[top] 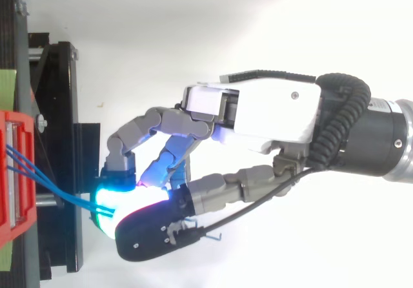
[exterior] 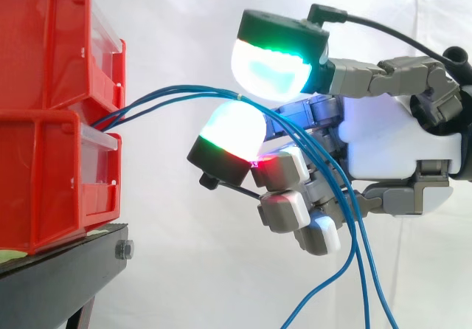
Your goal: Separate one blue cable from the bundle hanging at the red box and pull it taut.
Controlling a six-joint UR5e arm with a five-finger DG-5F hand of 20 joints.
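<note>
While a white curtain (exterior: 184, 19) closes off the space behind, a black stand (exterior: 59, 285) at the left carries two red bins (exterior: 44, 189) stacked one on the other. Only a corner of the stand is in the side view, and both bins are cut off by the left edge. From above, the bins are a narrow red strip at the left border.

The blue cables (exterior: 184, 89) leave the bins' front where the upper bin meets the lower one. Their ends inside are hidden, and the bins' clear front panels do not let the contents be made out.

The cables arc rightward as a close bundle to the hand (exterior: 383, 144), which comes in from the right. There two glowing pads (exterior: 273, 67), one above and one below, pinch the bundle between them. Past the pinch the strands drape over the hand's other, curled fingers (exterior: 284, 203) and fall off the lower edge, fanning slightly apart.
</note>
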